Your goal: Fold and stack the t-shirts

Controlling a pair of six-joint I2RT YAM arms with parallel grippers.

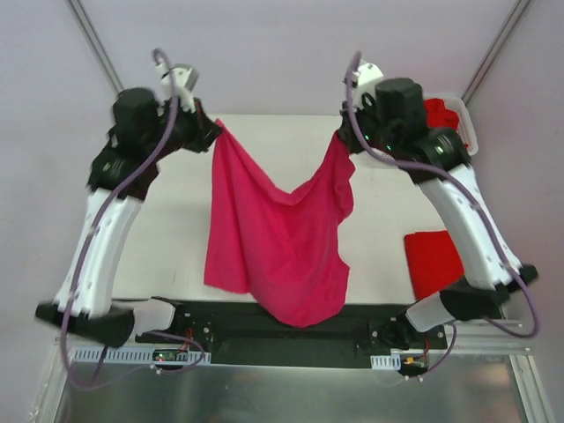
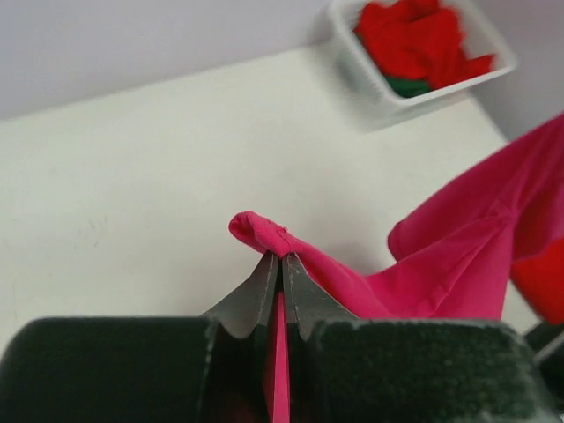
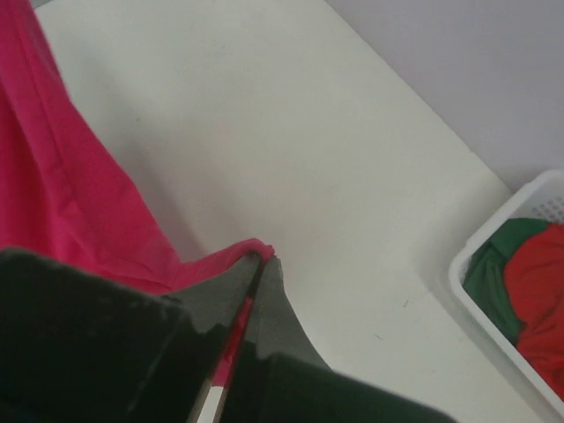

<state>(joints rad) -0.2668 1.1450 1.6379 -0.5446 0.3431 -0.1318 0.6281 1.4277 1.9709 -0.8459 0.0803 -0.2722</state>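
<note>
L gripper (image 1: 214, 128) + R gripper (image 1: 339, 141) pinch pink tee (image 1: 273, 247) — aloft.

No words, labels, brand names, numbers or signs can be read in any of the three views. In the overhead view the magenta-pink t-shirt (image 1: 278, 238) at the centre shows only plain cloth. A small green board (image 1: 167, 355) sits on the mounting rail at about 7 o'clock (any markings on it are too small to make out). The white basket (image 2: 357, 62), at about 1 o'clock in the left wrist view, is blurred.
</note>
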